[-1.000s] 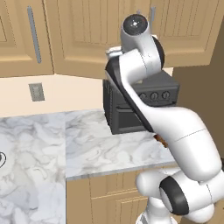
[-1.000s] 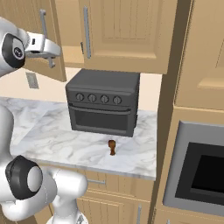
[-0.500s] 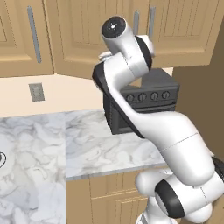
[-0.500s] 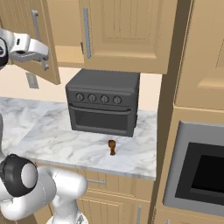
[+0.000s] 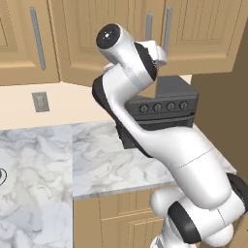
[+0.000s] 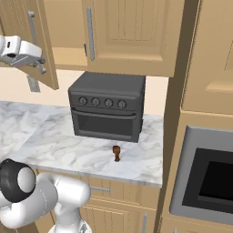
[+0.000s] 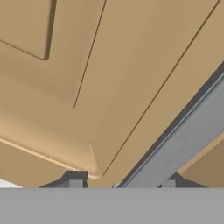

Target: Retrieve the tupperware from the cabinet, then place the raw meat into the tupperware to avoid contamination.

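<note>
**CABINET DOOR OPEN; TUB NOT YET IN HAND; MEAT ON COUNTER**

Tupperware: place inside the cabinet [image 6: 132,36] hidden from these angles; presumably on a shelf just past the claw, behind the open door. Judged light, stiff and smooth-walled, so prone to slip if pinched on the sloped sides. Best taken by the rim, one finger inside and one outside, on a long wall. Not fragile; no strong squeeze called for.

Raw meat [image 6: 116,153]: lying on the counter [image 6: 68,150], well below the claw and off to its right. Tiny, probably soft and slick. Best gripped across the thicker part, gently.

Gripper [image 7: 122,183]: jaws apart, astride the lower end of the grey bar handle [image 7: 183,140] of the open door [image 6: 45,45]. Not clamped, as far as can be judged; gap visible on one side of the bar.

Surroundings: toaster oven [image 6: 107,109] below the claw and to its right, directly under the cabinet, with the meat just in front of it. Wall socket [image 5: 40,101] below, on the other side.

Obstructions: door leaf itself lying between the claw and the cabinet opening; handle between the fingers, to be cleared before any reach inside. Toaster oven top close under the cabinet floor, leaving little room to dip while bringing a tub out.
</note>
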{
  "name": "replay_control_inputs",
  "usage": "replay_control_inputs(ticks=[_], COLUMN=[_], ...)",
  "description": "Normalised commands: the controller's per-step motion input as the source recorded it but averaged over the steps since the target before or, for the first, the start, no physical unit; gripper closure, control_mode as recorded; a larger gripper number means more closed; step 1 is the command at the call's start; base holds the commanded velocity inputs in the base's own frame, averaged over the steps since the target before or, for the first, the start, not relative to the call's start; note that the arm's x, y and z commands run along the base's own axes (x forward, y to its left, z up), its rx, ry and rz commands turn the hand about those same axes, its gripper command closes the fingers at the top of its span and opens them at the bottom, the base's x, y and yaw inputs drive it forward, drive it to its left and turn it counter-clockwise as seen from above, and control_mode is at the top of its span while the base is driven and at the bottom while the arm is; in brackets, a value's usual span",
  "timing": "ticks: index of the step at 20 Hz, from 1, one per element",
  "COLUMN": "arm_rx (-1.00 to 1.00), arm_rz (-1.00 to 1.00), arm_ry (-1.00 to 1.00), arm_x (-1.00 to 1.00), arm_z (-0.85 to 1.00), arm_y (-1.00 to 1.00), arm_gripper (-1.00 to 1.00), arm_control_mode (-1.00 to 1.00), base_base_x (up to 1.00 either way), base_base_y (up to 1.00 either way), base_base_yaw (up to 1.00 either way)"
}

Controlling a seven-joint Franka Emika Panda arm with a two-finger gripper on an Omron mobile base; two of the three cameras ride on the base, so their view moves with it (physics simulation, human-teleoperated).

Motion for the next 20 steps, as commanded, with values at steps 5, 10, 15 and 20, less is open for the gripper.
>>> replay_control_inputs(ticks=[5,10,15,20], arm_rx=[-0.01,0.02,0.18,0.41], arm_rz=[-0.08,-0.13,-0.10,0.00], arm_ry=[-0.02,-0.01,0.00,0.02], arm_x=[-0.40,-0.57,-0.44,-0.11], arm_z=[0.00,0.04,0.14,0.15], arm_y=[0.03,-0.08,-0.38,-0.53], arm_gripper=[-1.00,-1.00,-1.00,-1.00], arm_control_mode=[-1.00,-1.00,-1.00,-1.00], base_base_x=[0.00,0.00,0.00,0.00], base_base_y=[0.00,0.00,0.00,0.00], base_base_yaw=[0.00,0.00,0.00,0.00])
